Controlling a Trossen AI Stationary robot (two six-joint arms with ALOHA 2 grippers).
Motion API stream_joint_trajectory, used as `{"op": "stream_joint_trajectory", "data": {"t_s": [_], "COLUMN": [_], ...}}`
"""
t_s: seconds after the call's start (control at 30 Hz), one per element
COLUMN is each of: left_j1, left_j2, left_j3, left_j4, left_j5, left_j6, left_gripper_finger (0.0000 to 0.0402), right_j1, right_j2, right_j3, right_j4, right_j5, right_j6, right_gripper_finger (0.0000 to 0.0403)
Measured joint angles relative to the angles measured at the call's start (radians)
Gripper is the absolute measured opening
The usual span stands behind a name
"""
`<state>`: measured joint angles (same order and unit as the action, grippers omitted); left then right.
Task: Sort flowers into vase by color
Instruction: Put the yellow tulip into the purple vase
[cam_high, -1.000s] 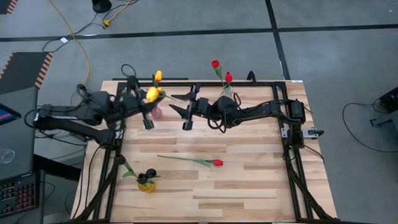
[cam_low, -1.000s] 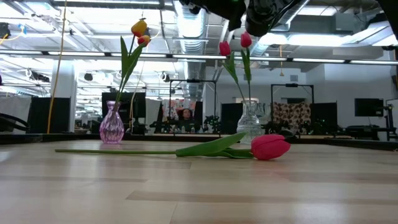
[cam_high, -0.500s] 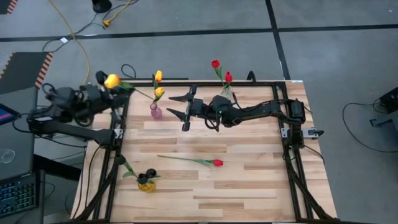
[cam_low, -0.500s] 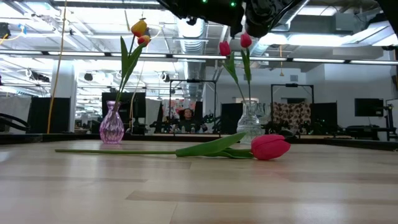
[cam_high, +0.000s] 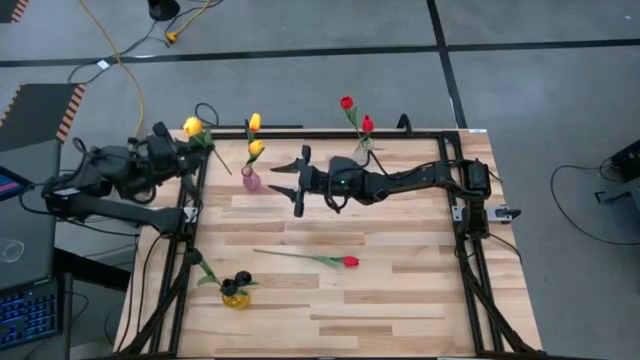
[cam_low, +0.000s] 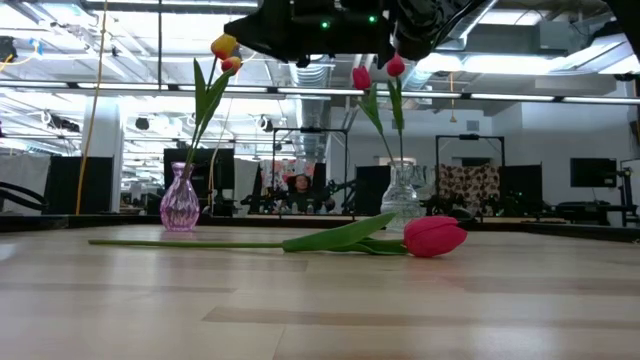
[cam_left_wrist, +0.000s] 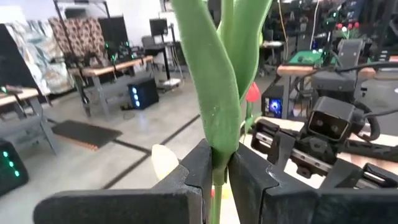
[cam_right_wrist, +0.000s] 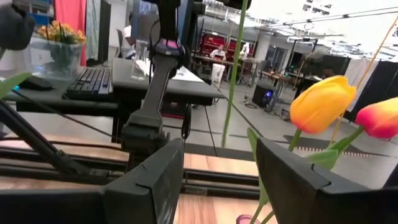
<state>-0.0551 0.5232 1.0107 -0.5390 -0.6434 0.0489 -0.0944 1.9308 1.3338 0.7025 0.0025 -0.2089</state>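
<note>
My left gripper (cam_high: 183, 150) hangs over the table's far left corner, shut on a yellow tulip (cam_high: 192, 126). A pink vase (cam_high: 250, 181) (cam_low: 180, 200) holds two yellow-orange tulips (cam_high: 255, 135) (cam_right_wrist: 320, 102). A clear vase (cam_high: 362, 152) (cam_low: 402, 195) holds two red tulips (cam_high: 346, 102). One red tulip (cam_high: 349, 261) (cam_low: 435, 236) lies flat on the table's middle. A yellow vase (cam_high: 235, 296) near the left edge holds dark tulips. My right gripper (cam_high: 285, 176) (cam_right_wrist: 221, 186) is open, just right of the pink vase and above table height. My left gripper pinches the yellow tulip between its two fingers (cam_left_wrist: 249, 174) at the stem, where a broad green leaf (cam_left_wrist: 217, 134) starts. The leaves stand out past the fingertips. The tulip is lifted clear, and its thin stem (cam_high: 220, 160) slants toward the pink vase.
Black frame rails run along the table's left, far and right edges (cam_high: 470, 240). The left arm's body (cam_high: 110, 185) lies outside the left edge. Bare wood lies on the near right part of the table (cam_high: 420, 310). The room's desks and equipment show beyond.
My left gripper carried the yellow tulip from above the pink vase out past the table's left edge, then came back slightly toward the far left corner. My right gripper, still open, came down a little and opened wider.
</note>
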Motion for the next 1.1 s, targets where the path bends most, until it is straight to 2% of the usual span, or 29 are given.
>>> {"op": "stream_joint_trajectory", "data": {"t_s": [0.2,0.43,0.7,0.9,1.1], "left_j1": [0.0,0.005,0.074,0.165,0.255], "left_j2": [0.039,0.022,-0.037,-0.066,-0.066], "left_j3": [-0.016,-0.145,-0.254,-0.346,-0.356], "left_j4": [-0.019,0.089,0.17,0.289,0.292], "left_j5": [-0.001,-0.082,-0.085,0.03,0.094], "left_j6": [-0.045,-0.038,-0.036,0.006,0.014], "left_gripper_finger": [0.0034,0.0034,0.0034,0.0034,0.0034], "right_j1": [0.0,0.0,0.0,0.0,0.0], "right_j2": [0.0,0.0,-0.001,-0.001,-0.001], "right_j3": [0.0,0.0,0.0,0.0,0.0], "right_j4": [-0.016,-0.022,-0.023,-0.023,-0.023], "right_j5": [0.0,0.0,-0.001,-0.001,-0.001], "right_j6": [0.0,0.0,0.0,0.0,0.0], "right_gripper_finger": [0.023,0.023,0.023,0.023,0.023]}}
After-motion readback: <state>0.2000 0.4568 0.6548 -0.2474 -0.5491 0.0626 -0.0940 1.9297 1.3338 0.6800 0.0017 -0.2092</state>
